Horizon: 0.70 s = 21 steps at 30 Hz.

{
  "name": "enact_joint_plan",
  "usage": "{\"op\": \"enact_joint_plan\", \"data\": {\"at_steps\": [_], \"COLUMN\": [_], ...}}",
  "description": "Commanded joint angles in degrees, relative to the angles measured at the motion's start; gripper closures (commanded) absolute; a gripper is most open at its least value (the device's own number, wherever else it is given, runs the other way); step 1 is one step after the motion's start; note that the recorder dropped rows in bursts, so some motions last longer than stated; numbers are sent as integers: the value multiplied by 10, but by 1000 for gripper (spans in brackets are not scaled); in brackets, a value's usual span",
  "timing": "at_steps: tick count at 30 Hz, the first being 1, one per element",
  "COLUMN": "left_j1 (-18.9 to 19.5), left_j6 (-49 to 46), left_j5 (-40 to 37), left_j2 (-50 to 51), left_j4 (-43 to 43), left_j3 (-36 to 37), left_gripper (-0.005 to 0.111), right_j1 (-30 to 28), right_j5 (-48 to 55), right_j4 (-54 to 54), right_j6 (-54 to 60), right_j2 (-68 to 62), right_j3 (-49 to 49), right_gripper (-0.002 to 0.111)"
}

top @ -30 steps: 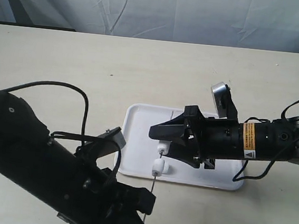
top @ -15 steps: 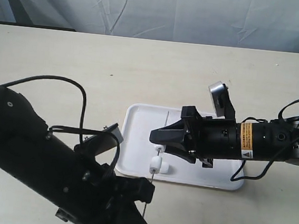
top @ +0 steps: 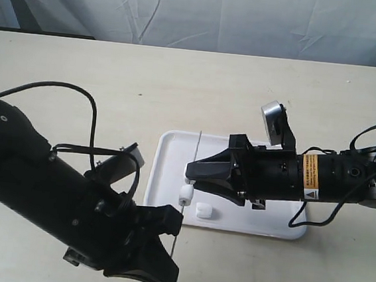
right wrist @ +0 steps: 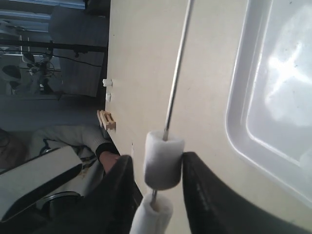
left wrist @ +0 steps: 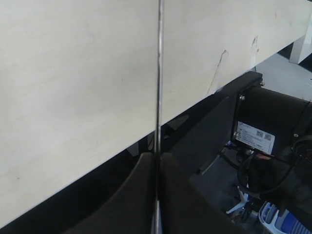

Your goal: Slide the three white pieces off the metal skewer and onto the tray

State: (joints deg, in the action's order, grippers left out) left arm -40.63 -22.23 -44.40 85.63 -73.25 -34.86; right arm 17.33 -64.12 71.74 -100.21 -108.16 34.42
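The thin metal skewer (top: 196, 148) stands nearly upright over the left part of the white tray (top: 173, 153). My left gripper (top: 170, 222) is shut on its lower end, and in the left wrist view the skewer (left wrist: 159, 73) runs straight out from between the closed fingers of that gripper (left wrist: 157, 155). Two white pieces are threaded on it: the upper piece (right wrist: 164, 158) and the lower piece (right wrist: 153, 214). My right gripper (right wrist: 157, 161) brackets the upper piece (top: 190, 172); one finger touches it and a small gap shows at the other. A third piece (top: 204, 210) lies loose on the tray.
The tray's rim (right wrist: 239, 122) is close beside the right gripper. A beige table (top: 113, 87) surrounds the tray. Its front edge (left wrist: 122, 146) runs near the left gripper. Black cables (top: 90, 115) loop over the left arm. A wrinkled cloth backdrop (top: 200, 15) hangs behind.
The left arm carried the skewer leftward with its two threaded pieces. The right gripper followed and its jaws narrowed around the upper piece. The loose piece on the tray stayed put.
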Motion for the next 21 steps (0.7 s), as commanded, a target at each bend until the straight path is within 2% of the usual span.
{"op": "enact_joint_plan", "data": {"at_steps": [1,21], "left_j1": [1,-12], "left_j6": [-10,-22], "left_j5": [-12,-11], "left_j2": [-3,-3], "left_j4": [3,-3], "left_j3": [-3,-3], "left_gripper": [107,107], "right_j1": [1,1], "right_j5": [-7,18], "right_j4": [4,6], "right_j6": [7,8], "right_j2": [-1,-1], "right_j3": [1,2], "right_gripper": [76,77]}}
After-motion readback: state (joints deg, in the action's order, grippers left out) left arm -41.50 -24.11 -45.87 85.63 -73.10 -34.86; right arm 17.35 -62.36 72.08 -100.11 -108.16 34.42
